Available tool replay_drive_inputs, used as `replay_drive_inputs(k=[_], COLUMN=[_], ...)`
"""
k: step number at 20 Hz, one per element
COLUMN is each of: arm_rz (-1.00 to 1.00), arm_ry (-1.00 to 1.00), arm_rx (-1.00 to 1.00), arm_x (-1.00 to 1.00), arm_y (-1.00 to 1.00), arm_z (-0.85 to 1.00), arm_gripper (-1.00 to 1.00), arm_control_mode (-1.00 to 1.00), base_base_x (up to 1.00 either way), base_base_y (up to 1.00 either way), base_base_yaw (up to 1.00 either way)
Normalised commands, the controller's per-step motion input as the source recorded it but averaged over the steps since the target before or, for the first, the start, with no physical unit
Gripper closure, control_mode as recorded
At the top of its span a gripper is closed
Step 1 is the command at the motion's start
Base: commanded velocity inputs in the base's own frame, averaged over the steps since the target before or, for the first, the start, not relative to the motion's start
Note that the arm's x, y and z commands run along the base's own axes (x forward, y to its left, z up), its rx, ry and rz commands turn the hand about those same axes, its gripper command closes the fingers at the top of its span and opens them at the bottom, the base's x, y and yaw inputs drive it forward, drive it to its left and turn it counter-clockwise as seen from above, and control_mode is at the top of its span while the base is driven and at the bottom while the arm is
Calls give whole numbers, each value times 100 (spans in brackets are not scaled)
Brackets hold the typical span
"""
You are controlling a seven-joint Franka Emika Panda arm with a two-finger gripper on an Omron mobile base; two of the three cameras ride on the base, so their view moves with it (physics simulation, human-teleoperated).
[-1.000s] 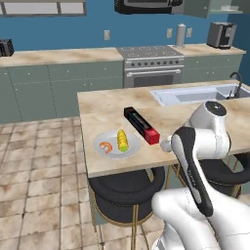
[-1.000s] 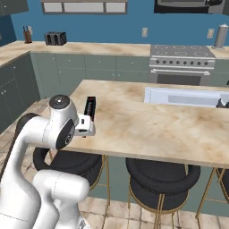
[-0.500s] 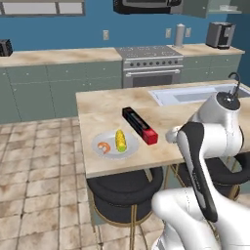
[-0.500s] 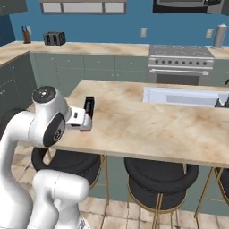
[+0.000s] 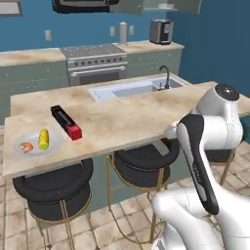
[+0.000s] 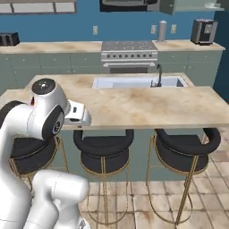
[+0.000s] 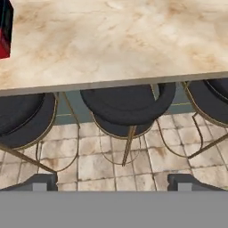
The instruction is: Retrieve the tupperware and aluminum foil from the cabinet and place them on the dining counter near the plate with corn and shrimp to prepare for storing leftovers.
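Note:
The aluminum foil (image 5: 66,122), a black box with a red end, lies on the dining counter (image 5: 127,117). Left of it sits the plate (image 5: 54,140) with the corn (image 5: 43,139) and the shrimp (image 5: 27,146). My arm (image 5: 205,141) stands at the counter's front edge, well right of the foil. In the hand view my gripper (image 7: 113,182) is open and empty, looking at the counter edge, with the foil's red end (image 7: 4,33) at the far left. The cabinet (image 5: 161,6) hangs at the top right. The tupperware is out of view.
Black round stools (image 5: 53,183) (image 5: 146,156) (image 6: 188,143) stand under the counter's front edge. A sink (image 5: 132,89) with a tap is set into the counter's far side. Behind it are the stove (image 5: 95,63) and a coffee machine (image 5: 161,31) on the back worktop.
Both base views have swung to the right, so the foil and plate now sit further left in the picture. The arm has turned with them. The jaws stay open.

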Motion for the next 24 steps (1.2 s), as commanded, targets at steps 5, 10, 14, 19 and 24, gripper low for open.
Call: replay_drive_inputs(k=[5, 10, 14, 19, 24], arm_rz=[0, 0, 0, 0, 0], arm_ry=[0, 0, 0, 0, 0], arm_rx=[0, 0, 0, 0, 0], arm_x=[0, 0, 0, 0, 0], arm_y=[0, 0, 0, 0, 0], arm_z=[0, 0, 0, 0, 0], arm_gripper=[-100, -100, -100, -100, -100], arm_control_mode=[100, 100, 100, 100, 100], base_base_x=[2, 43, 78, 100, 100], base_base_y=[-100, -100, -100, -91, -42], base_base_yaw=[-64, -55, -44, -16, 26])
